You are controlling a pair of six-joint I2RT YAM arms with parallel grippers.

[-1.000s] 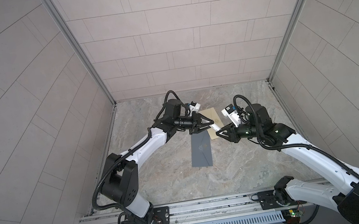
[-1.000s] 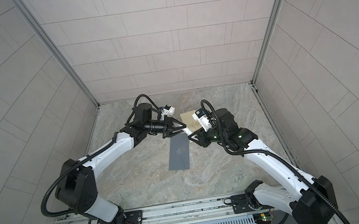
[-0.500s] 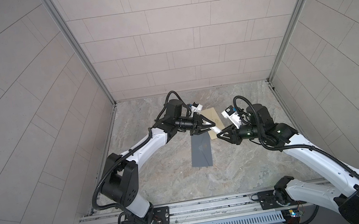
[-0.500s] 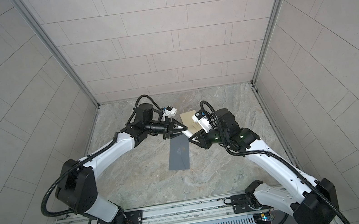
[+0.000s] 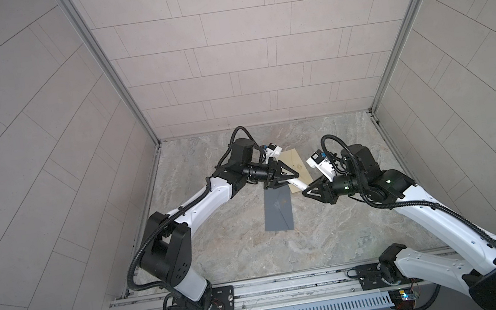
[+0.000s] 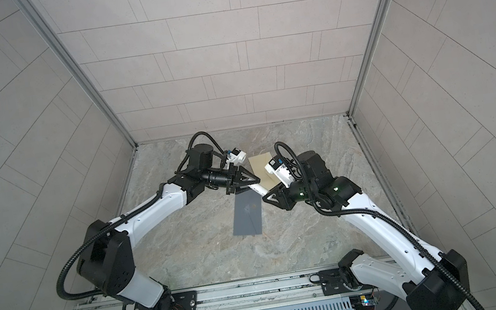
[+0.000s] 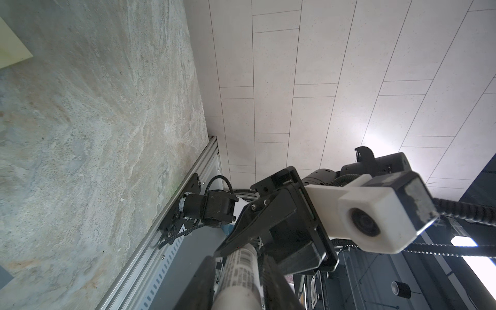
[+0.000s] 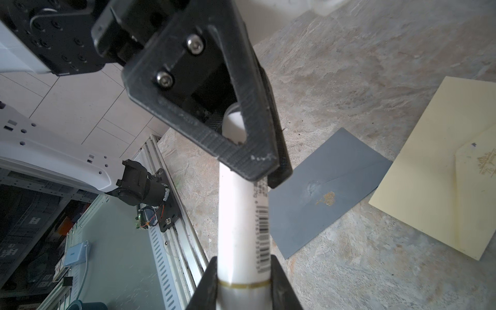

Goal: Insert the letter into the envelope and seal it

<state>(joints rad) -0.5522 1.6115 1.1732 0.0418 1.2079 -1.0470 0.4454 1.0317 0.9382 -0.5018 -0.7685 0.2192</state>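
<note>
While the marble tabletop (image 5: 219,239) fills the lower middle of both top views, the left arm (image 5: 200,202) and the right arm (image 5: 429,212) lean in from the bottom corners and meet just above centre. The grey envelope (image 5: 278,212) lies flat at dead centre, flap side up and showing a gold crest. The cream envelope (image 5: 294,160) lies just beside it, up and to the right, partly hidden behind the grippers. Whether either one holds the letter, I can't tell. Off the table, strung between the arms, is a white tube (image 8: 241,220) with a barcode label, over the grey envelope's upper right corner. The left gripper (image 5: 293,179) has its jaws drawn in narrow around one end. The right gripper (image 5: 306,193) clamps the other end, by a gold ring.
</note>
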